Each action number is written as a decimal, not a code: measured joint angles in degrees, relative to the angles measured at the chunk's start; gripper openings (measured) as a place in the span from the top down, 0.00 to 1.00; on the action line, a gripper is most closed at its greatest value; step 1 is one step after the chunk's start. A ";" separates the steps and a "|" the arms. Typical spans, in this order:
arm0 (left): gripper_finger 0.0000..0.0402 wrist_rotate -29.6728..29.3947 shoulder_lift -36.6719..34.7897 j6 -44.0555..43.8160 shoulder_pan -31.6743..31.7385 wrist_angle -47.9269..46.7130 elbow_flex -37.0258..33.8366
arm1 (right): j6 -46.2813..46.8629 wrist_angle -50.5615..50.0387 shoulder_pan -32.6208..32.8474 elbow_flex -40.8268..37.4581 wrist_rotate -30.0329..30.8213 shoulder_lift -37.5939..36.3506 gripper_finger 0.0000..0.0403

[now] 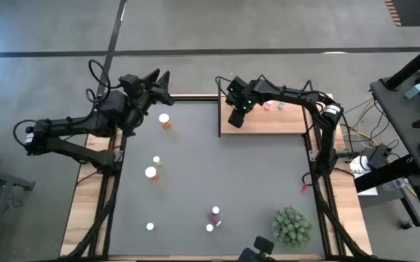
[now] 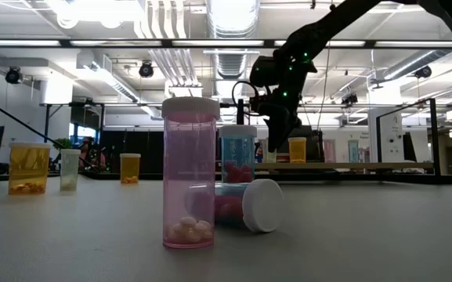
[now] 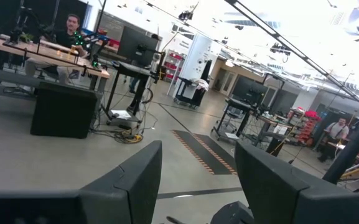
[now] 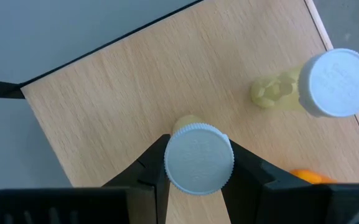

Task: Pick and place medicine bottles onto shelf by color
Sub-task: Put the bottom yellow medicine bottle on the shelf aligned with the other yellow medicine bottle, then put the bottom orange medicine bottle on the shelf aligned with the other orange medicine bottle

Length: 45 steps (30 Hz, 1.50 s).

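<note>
— Where's the right gripper (image 4: 198, 163) now?

— Over the shelf (image 1: 282, 122), near its left end, close to that edge. Its fingers are pinched on a small bottle with a white cap (image 4: 198, 157); the body under the cap looks pale yellowish green. It stands upright above the bare board.

— Much room around it?

— Plenty of bare wood on the side toward the mat. Another pale green bottle (image 4: 319, 84) stands on the board nearby, close to the board's long edge, and a bit of orange (image 4: 305, 177) shows just behind the right finger. The two capped bottles are apart, not touching.

— And the left arm?

— The left gripper (image 1: 156, 86) is raised by the far left corner of the grey mat (image 1: 210, 167), pointing out into the room, fingers parted with nothing between them.

— What's left on the mat?

— An orange bottle (image 1: 165, 121) near that left gripper, two more white caps (image 1: 151, 172) mid-left, and a pink cluster (image 1: 214, 215) near the front edge, one pink bottle upright (image 2: 189, 172), one lying on its side (image 2: 241, 206). The spiky green plant (image 1: 292, 225) sits at the front right corner.
</note>
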 joint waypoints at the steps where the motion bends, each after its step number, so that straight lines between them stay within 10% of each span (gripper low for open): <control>1: 0.53 0.00 0.00 0.00 0.00 0.00 0.00 | -0.03 0.01 0.00 0.00 0.00 0.03 0.75; 20: 0.53 0.01 0.00 0.09 0.00 -0.01 -0.04 | -1.61 -1.22 -0.11 1.48 0.09 0.14 0.56; 45: 0.53 4.51 6.05 -0.38 0.14 -7.83 0.00 | -6.18 -29.90 -0.37 26.17 6.10 -0.30 0.51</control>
